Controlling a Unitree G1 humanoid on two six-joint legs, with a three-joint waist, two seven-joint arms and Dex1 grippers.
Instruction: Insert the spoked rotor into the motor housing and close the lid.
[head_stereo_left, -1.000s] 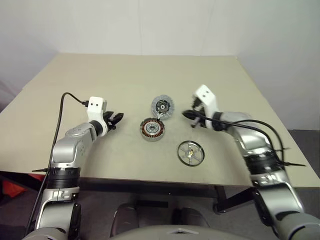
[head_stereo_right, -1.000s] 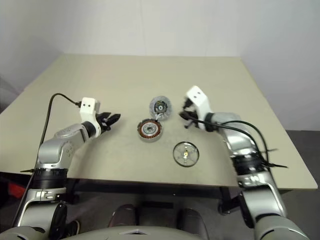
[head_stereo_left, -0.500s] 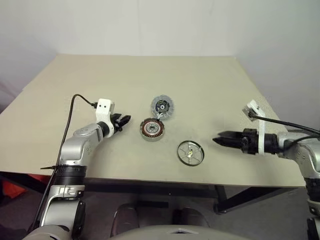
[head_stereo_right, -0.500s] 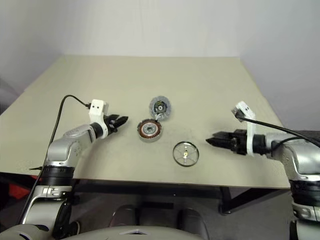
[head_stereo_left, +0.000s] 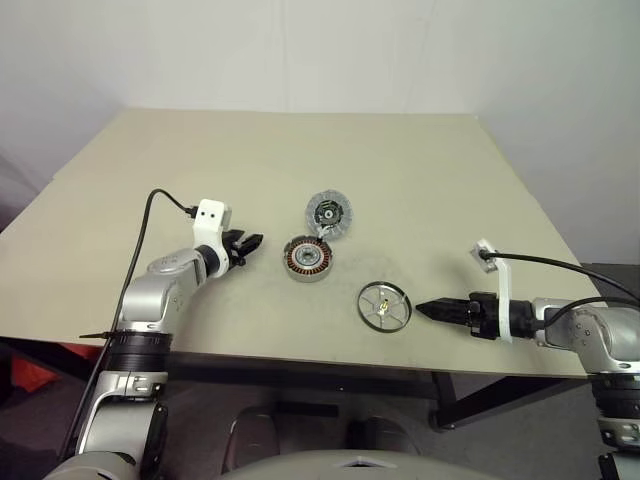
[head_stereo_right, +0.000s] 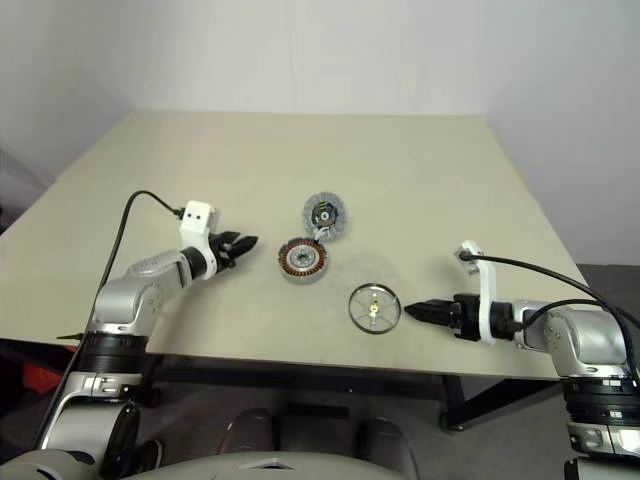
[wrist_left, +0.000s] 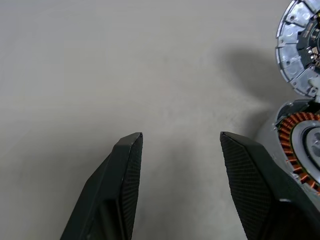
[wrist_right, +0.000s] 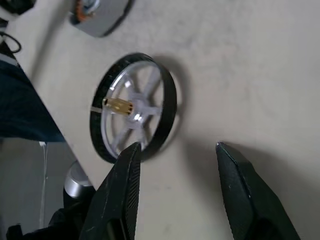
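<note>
A beige table (head_stereo_left: 300, 170) is showing under a black-rimmed spoked rotor (head_stereo_left: 383, 306) with silver spokes and brass hub, a grey motor housing (head_stereo_left: 306, 259) ringed in copper windings, and a silver-white lid (head_stereo_left: 328, 213) with dark centre.

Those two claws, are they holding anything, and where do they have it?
Nothing. The left gripper and right gripper are both open and empty; the rotor lies free on the table.
</note>
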